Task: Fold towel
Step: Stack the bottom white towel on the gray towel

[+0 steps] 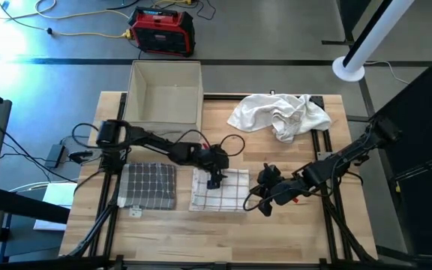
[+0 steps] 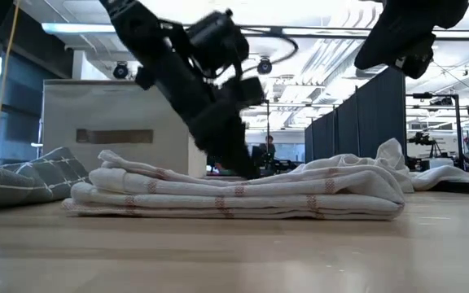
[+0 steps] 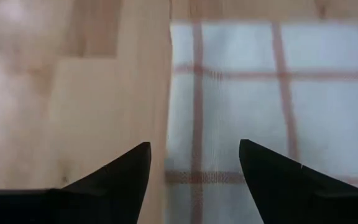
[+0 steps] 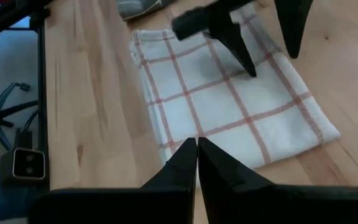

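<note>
A white towel with red checks lies folded into a flat rectangle near the middle of the wooden surface. In the low view it shows as several stacked layers.

The left tool sits over the towel's 12 o'clock edge, its fingers spread, with nothing between them; its own wrist view shows one finger over bare wood and the other over the checked cloth.

The right tool hangs just beside the towel at 3 o'clock, its fingers pressed together and empty.

At 9 o'clock from the towel, just beside it, lies a folded grey checked cloth. A crumpled white cloth rests at 1 o'clock, well apart. An open box stands at 11 o'clock at the surface's far edge.
</note>
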Controlling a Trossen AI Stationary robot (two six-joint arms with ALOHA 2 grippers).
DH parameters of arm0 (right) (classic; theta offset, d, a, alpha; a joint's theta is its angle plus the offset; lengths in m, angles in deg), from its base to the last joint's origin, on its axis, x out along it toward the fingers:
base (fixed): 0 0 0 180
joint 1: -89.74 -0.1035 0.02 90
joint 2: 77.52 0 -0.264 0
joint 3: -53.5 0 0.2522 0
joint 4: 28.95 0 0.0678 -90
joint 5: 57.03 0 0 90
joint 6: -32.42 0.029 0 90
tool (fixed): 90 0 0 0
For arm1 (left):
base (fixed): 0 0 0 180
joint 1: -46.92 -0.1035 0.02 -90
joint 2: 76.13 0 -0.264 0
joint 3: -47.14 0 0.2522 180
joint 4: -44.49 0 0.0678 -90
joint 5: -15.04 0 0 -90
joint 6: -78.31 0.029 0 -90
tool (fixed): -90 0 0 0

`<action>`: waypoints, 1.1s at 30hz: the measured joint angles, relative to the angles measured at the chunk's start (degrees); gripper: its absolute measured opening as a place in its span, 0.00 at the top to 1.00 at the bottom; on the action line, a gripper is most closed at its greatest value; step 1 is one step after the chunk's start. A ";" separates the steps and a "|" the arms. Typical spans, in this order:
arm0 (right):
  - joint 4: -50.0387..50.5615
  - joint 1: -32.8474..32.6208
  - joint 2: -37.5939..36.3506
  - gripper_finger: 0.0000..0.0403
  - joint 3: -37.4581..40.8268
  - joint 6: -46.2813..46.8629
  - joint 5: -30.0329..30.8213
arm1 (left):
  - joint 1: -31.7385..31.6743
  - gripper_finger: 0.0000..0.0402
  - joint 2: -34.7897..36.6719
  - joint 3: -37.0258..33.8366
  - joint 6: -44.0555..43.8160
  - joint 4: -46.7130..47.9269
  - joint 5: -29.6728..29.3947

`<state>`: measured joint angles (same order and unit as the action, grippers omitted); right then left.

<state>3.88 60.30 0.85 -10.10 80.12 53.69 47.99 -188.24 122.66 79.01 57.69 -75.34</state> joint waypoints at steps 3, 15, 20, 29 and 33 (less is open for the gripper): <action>0.51 0.00 0.00 1.00 0.00 -0.17 -0.50 | -0.10 0.41 -1.02 0.17 -0.71 1.63 0.69; 2.19 0.32 0.02 1.00 0.00 -2.98 0.55 | 0.71 0.96 2.71 0.65 -3.48 9.97 4.17; 2.99 1.23 0.02 1.00 0.00 -3.88 1.22 | 2.49 0.96 9.91 6.22 -0.99 19.35 3.69; 4.47 3.20 0.04 1.00 0.00 -7.42 1.35 | 7.12 0.96 22.68 14.41 -8.77 41.37 5.49; 5.42 4.20 0.04 1.00 0.00 -8.35 1.31 | 10.83 0.96 27.13 15.66 -16.09 49.25 4.86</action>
<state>9.30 64.50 0.89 -10.10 71.77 54.99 58.82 -161.11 138.32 62.93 106.95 -70.48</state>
